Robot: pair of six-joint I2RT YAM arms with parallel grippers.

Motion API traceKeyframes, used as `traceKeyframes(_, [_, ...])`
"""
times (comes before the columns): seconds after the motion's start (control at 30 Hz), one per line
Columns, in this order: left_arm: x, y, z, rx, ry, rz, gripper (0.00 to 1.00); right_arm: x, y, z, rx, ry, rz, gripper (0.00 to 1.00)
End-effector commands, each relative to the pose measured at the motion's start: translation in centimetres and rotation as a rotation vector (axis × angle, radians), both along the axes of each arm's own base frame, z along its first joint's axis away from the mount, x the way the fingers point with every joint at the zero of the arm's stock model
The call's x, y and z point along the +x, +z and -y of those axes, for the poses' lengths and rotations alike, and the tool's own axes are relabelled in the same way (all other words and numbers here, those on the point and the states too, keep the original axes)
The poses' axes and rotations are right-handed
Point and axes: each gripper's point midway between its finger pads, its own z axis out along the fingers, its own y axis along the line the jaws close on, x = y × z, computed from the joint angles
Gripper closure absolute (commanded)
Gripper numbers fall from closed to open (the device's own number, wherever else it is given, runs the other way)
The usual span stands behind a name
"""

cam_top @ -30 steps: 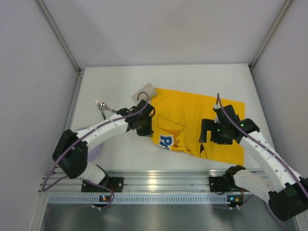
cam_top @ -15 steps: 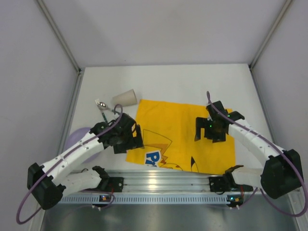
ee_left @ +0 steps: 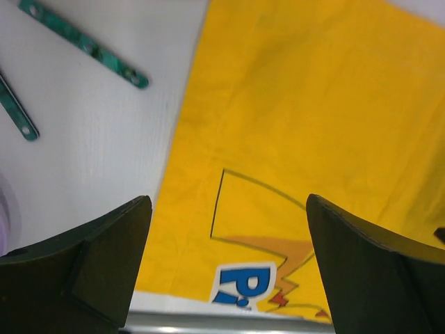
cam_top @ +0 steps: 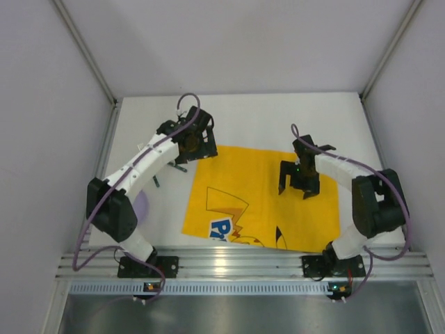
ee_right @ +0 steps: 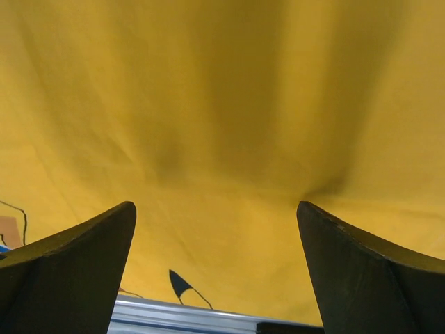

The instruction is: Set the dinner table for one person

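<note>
Now, dinner table [cam_top: 278, 115] filled workspace under both arms, rail [cam_top: 222, 261] along near edge. Yellow mat [cam_top: 257, 202] lay flat on it, centre-right, cartoon print facing up. Left gripper [cam_top: 191, 142] hovered over mat's far-left corner, jaws spread wide, nothing between them. Right gripper [cam_top: 297, 182] hung above mat's right half, jaws equally wide, empty. Two green handles [ee_left: 83, 43] lay on table just left of mat.

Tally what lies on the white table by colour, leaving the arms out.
Yellow: 1, the cloth mat
Green: 2, the cutlery handles
Purple: 1, the plate, mostly hidden
Total: 4
</note>
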Motion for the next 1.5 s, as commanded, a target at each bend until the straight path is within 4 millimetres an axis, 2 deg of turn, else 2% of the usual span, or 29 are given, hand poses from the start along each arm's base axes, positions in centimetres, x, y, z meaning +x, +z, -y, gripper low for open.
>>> traceKeyframes(0.0, [7.0, 2.1, -2.2, 0.006, 0.045, 0.135, 0.02, 4.3, -0.4, -1.7, 0.047, 0.020, 0.055, 0.00])
traceKeyframes(0.07, [9.4, 0.9, -2.8, 0.002, 0.057, 0.128, 0.03, 5.9, -0.2, -2.4, 0.062, 0.025, 0.063, 0.01])
traceKeyframes(0.1, [11.2, 1.8, -3.8, -0.002, 0.072, 0.161, 0.03, 6.1, -0.9, -2.6, 0.060, 0.025, 0.042, 0.02])
traceKeyframes(0.13, [12.1, 1.7, -4.1, 0.000, 0.077, 0.163, 0.03, 7.2, -0.4, -3.0, 0.071, 0.026, 0.062, 0.02])
traceKeyframes(0.17, [13.2, 0.0, -4.3, 0.015, 0.073, 0.129, 0.03, 7.7, -0.4, -3.1, 0.072, 0.029, 0.064, 0.02])
traceKeyframes(0.2, [14.6, 1.2, -4.9, 0.022, 0.071, 0.149, 0.03, 8.1, -0.4, -3.2, 0.068, 0.033, 0.065, 0.02])
traceKeyframes(0.23, [15.3, 0.7, -5.0, 0.035, 0.064, 0.136, 0.04, 9.0, -0.3, -3.4, 0.069, 0.037, 0.070, 0.02])
traceKeyframes(0.27, [16.2, -1.0, -5.1, 0.062, 0.057, 0.100, 0.04, 9.5, -0.1, -3.7, 0.076, 0.046, 0.080, 0.02])
traceKeyframes(0.3, [17.1, 0.0, -5.2, 0.077, 0.043, 0.114, 0.05, 9.9, -0.3, -4.0, 0.086, 0.054, 0.083, 0.02])
traceKeyframes(0.4, [19.1, -0.1, -4.8, 0.097, 0.012, 0.114, 0.05, 11.1, 0.2, -4.3, 0.087, 0.058, 0.091, 0.02])
traceKeyframes(0.47, [19.6, -0.1, -4.4, 0.092, -0.007, 0.114, 0.05, 11.3, 0.5, -4.3, 0.082, 0.059, 0.077, 0.03])
traceKeyframes(0.57, [19.2, 0.0, -4.5, 0.107, -0.021, 0.106, 0.07, 11.0, 1.5, -4.4, 0.087, 0.063, 0.085, 0.03])
traceKeyframes(0.63, [18.6, 0.4, -5.5, 0.159, -0.011, 0.104, 0.07, 10.5, 2.8, -4.0, 0.083, 0.066, 0.097, 0.03])
traceKeyframes(0.67, [18.0, -0.2, -5.8, 0.193, -0.027, 0.084, 0.07, 10.4, 3.4, -4.0, 0.083, 0.069, 0.105, 0.03])
traceKeyframes(0.7, [17.7, 0.0, -6.1, 0.217, -0.028, 0.087, 0.08, 10.0, 4.4, -3.8, 0.086, 0.068, 0.116, 0.03])
traceKeyframes(0.77, [17.0, 0.7, -6.8, 0.280, -0.027, 0.099, 0.08, 9.4, 5.2, -3.6, 0.082, 0.068, 0.125, 0.03])
traceKeyframes(0.9, [15.8, -0.7, -7.4, 0.381, -0.053, 0.060, 0.08, 8.2, 7.9, -3.0, 0.080, 0.064, 0.156, 0.02])
traceKeyframes(1.13, [15.3, -3.9, -7.7, 0.471, -0.046, -0.007, 0.13, 7.4, 11.7, -2.5, 0.085, 0.076, 0.202, 0.01])
traceKeyframes(1.23, [15.4, -4.7, -8.3, 0.514, -0.032, -0.023, 0.17, 6.4, 11.5, -1.6, 0.073, 0.071, 0.190, 0.00])
traceKeyframes(1.33, [15.6, -5.4, -8.8, 0.551, -0.023, -0.033, 0.32, 4.8, 10.5, -0.5, 0.065, 0.054, 0.169, 0.00])
traceKeyframes(1.37, [15.5, -5.6, -8.9, 0.559, -0.025, -0.041, 0.40, 4.3, 10.2, -0.4, 0.065, 0.053, 0.164, 0.00])
traceKeyframes(1.43, [15.5, -6.6, -9.0, 0.574, -0.026, -0.059, 0.44, 3.2, 9.7, 0.3, 0.062, 0.042, 0.156, 0.00])
traceKeyframes(1.47, [15.6, -7.2, -9.1, 0.582, -0.028, -0.068, 0.51, 2.9, 9.6, 0.5, 0.062, 0.039, 0.159, 0.00])
